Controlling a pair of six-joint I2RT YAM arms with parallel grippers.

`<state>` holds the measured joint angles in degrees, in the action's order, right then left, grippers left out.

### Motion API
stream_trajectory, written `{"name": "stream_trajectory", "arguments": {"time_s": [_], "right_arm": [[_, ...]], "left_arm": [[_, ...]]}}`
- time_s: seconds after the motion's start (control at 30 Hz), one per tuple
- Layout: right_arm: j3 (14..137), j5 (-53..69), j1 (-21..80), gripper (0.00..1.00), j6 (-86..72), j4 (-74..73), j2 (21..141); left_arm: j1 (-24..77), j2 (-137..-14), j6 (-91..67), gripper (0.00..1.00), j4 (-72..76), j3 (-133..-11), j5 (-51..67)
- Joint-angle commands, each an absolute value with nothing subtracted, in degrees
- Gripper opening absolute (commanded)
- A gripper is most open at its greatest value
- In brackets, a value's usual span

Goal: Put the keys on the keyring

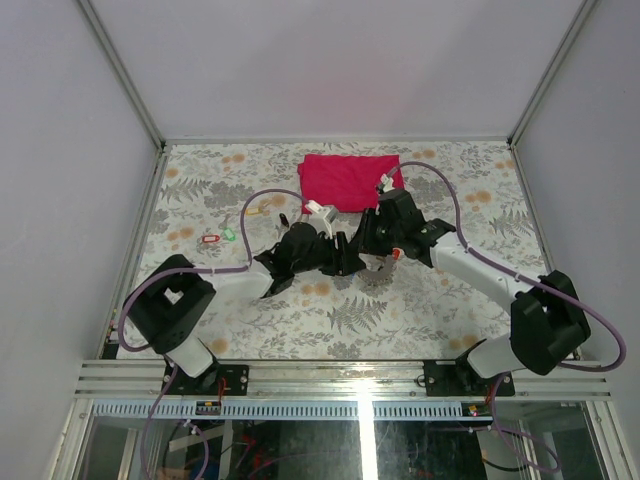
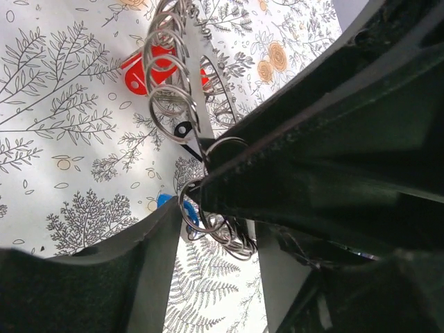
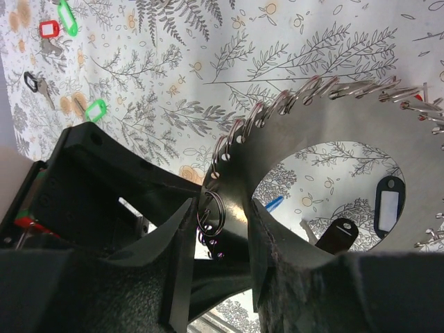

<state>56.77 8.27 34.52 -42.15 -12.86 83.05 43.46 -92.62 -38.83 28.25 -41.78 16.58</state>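
Floral-print surface [image 1: 420, 310] w/ loose items.
1 red cloth [image 1: 350, 180] far centre; at left, red-tag key [image 1: 209, 239] just beside green-tag key [image 1: 228, 235], yellow-tag key [image 1: 255, 210] nearer cloth.

I count one keyring [image 3: 416, 173], one red cloth [image 1: 348, 180] at twelve o'clock, and, loose on the surface [image 3: 208, 69] toward ten o'clock, two green-tagged keys [image 3: 67, 15], one red-tagged key [image 3: 48, 29], one black-tagged key [image 3: 31, 81]; three further tags [image 3: 388, 206] show through the ring's centre.
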Motion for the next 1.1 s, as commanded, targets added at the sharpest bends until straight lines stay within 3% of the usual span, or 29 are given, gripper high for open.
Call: {"name": "stream_trajectory", "arguments": {"time_s": [0.0, 0.23, 0.43, 0.77, 0.93, 1.07], "right_arm": [[56.74, 11.08, 34.57, 0.11, -44.16, -9.14, 79.08], [55.4, 11.88, 34.55, 0.11, -45.74, -8.1, 77.69], [55.04, 11.44, 34.55, 0.13, -46.11, -8.2, 75.67], [57.27, 3.86, 34.54, 0.53, -37.14, -14.86, 66.22], [58.33, -0.08, 34.54, 0.66, -28.76, -20.88, 57.63], [59.2, -2.06, 34.54, 0.68, -23.5, -26.7, 52.77]], "left_arm": [[43.69, -93.4, -40.08, 0.44, 34.54, -43.86, 16.39], [43.7, -93.25, -40.87, 0.27, 34.81, -44.42, 16.5], [43.68, -92.89, -40.87, 0.0, 33.63, -44.93, 16.44], [43.69, -89.08, -38.85, 0.0, 28.22, -45.46, 18.15], [43.71, -86.33, -36.6, 0.0, 22.95, -46.77, 21.54], [43.68, -84.57, -35.95, 0.0, 19.66, -47.81, 24.57]]}}
